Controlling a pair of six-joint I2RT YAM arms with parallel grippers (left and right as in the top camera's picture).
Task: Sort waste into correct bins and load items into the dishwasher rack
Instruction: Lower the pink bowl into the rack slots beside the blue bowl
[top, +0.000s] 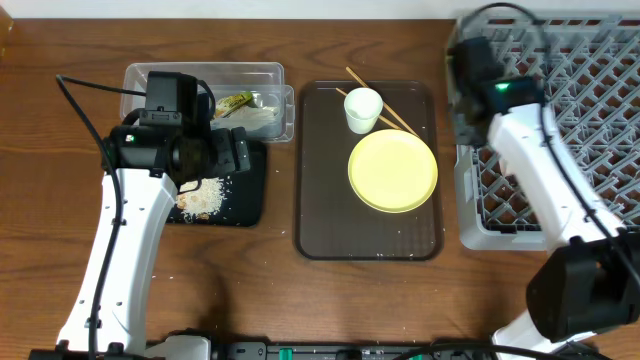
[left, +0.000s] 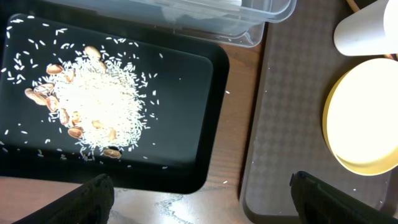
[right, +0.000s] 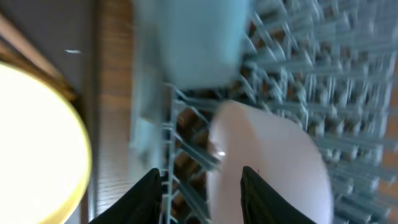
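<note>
Hovering overhead, my right arm is at the dishwasher rack's (top: 600, 60) edge. My left fingers (left: 87, 199) gape wide, rice (left: 93, 99) just ahead on the black tray (left: 186, 124). My right fingers (right: 149, 196) stand apart, unclamped, with the pink bowl (right: 273, 162) just ahead in the rack; I'd back straight out without nudging it.

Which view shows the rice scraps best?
The left wrist view: the rice scraps lie whole and sharp on the black tray. Overhead, the left arm partly hides them; the right wrist view shows none.
</note>
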